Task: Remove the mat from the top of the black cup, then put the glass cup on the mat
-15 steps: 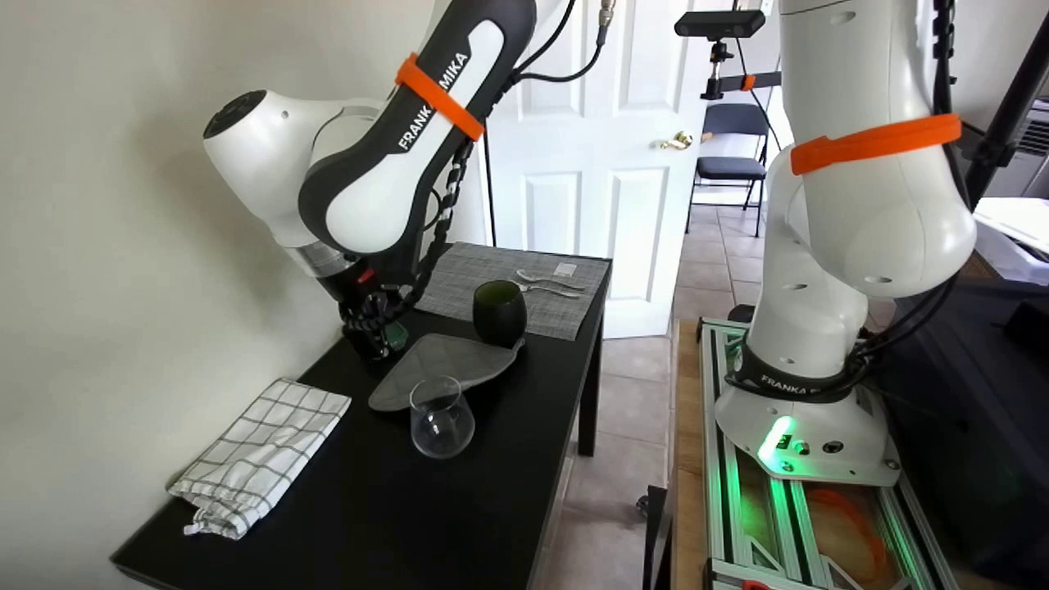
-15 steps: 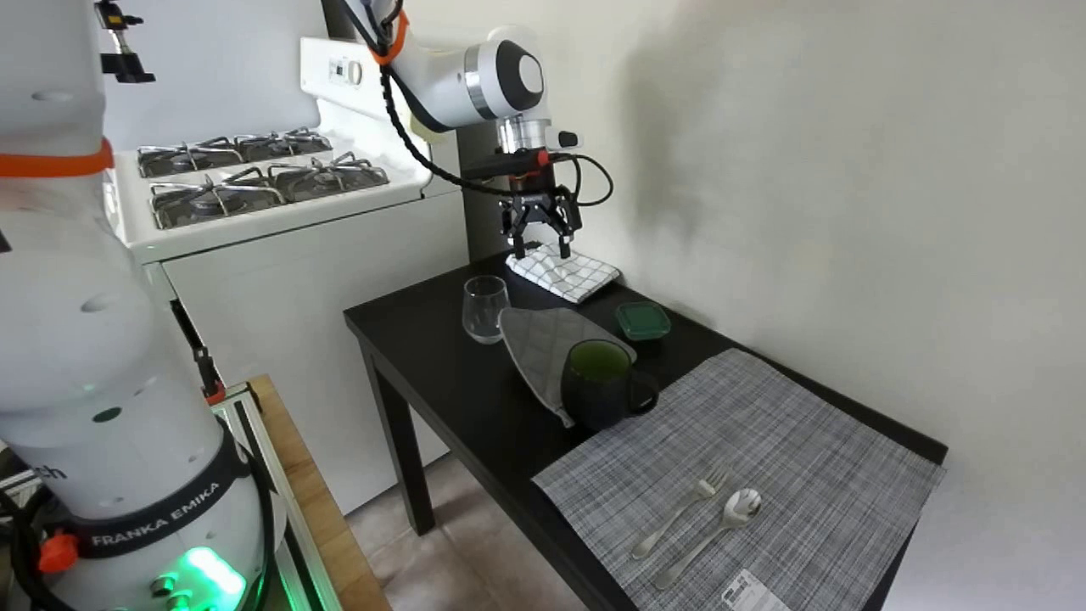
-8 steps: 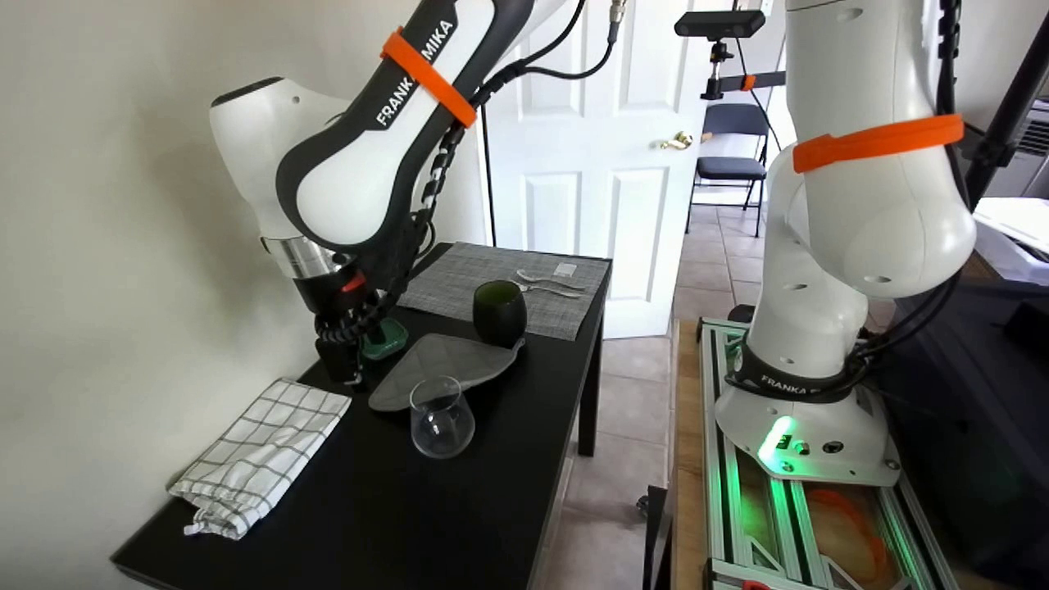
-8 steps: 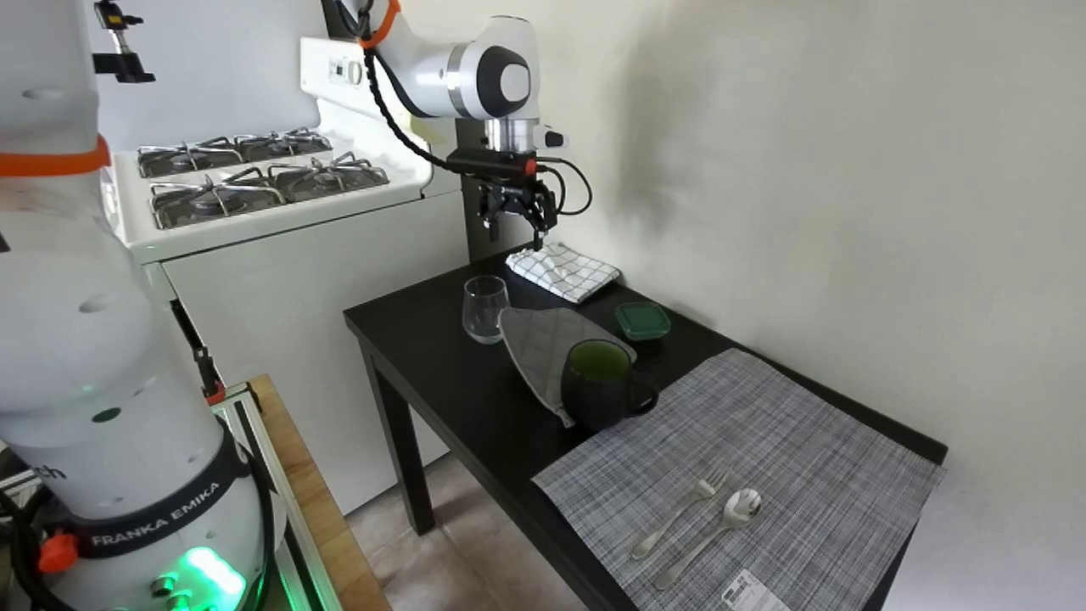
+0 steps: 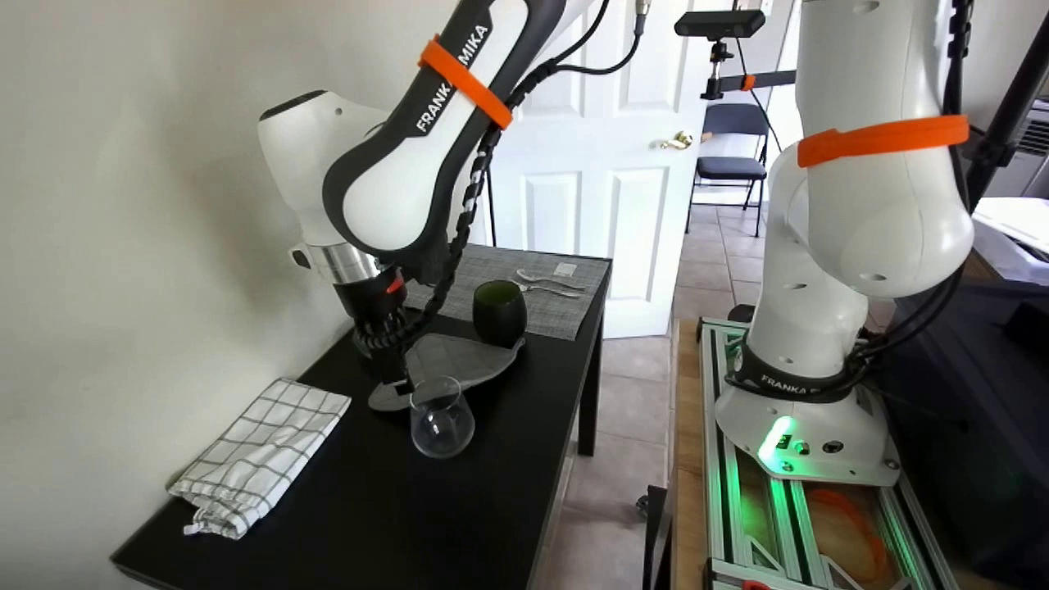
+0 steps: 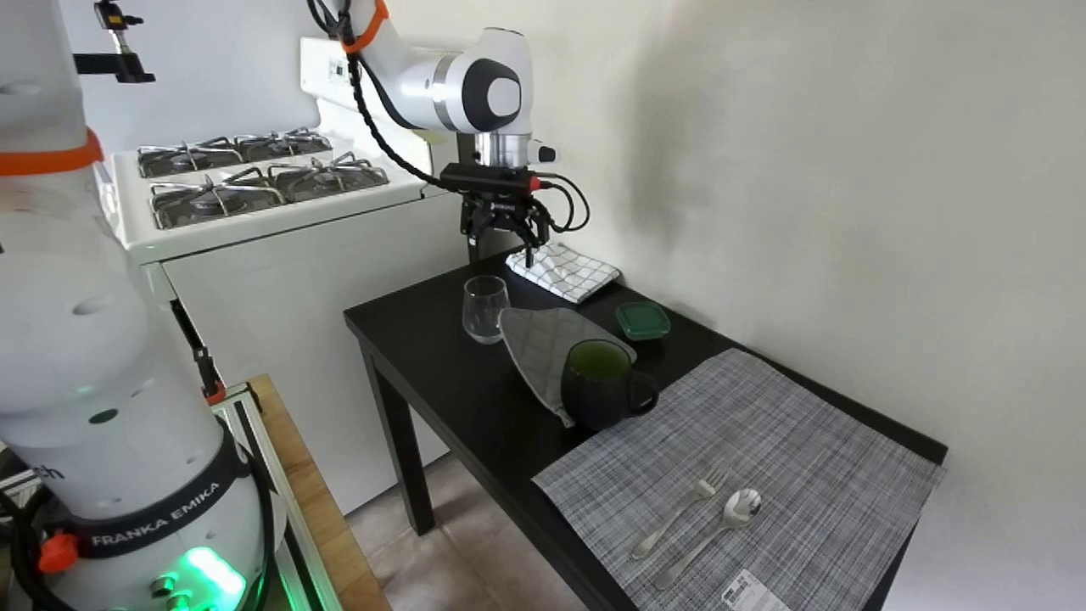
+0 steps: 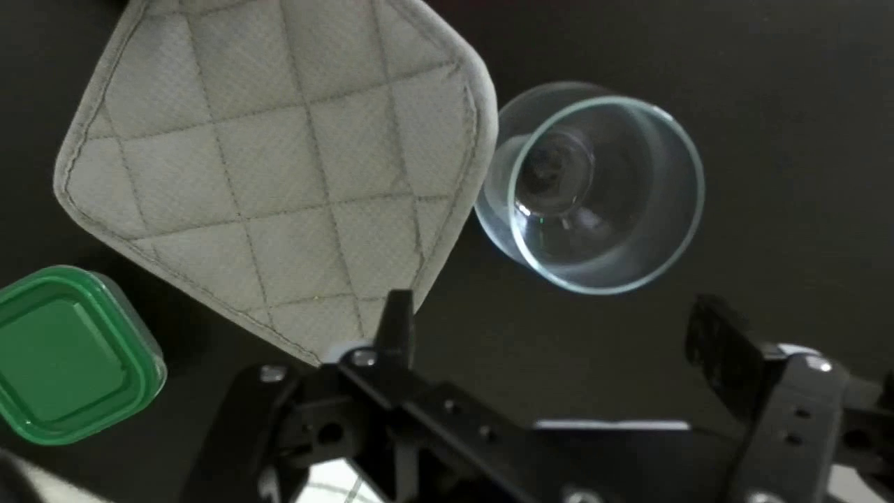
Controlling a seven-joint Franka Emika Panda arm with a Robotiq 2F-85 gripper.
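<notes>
The mat (image 5: 463, 358) is grey and quilted. It lies on the black table beside the black cup, in both exterior views (image 6: 543, 339) and in the wrist view (image 7: 279, 161). The black cup (image 5: 500, 315) stands upright at the mat's corner, its handle visible in an exterior view (image 6: 598, 395); whether it touches the mat I cannot tell. The glass cup (image 5: 442, 426) stands upright and empty at the mat's opposite edge, also in an exterior view (image 6: 485, 312). My gripper (image 7: 552, 307) is open and empty above the table, the glass (image 7: 607, 202) just ahead of its fingers.
A green-lidded container (image 6: 642, 321) stands by the mat on the wall side. A white checkered cloth (image 5: 262, 451) lies along the wall. A grey woven placemat (image 6: 764, 458) bears a fork and spoon beyond the black cup. A stove (image 6: 263, 178) stands past the table's end.
My open gripper has moved across from the wall side toward the glass cup, and the wrist has turned. The mat, the black cup and the glass have not moved.
</notes>
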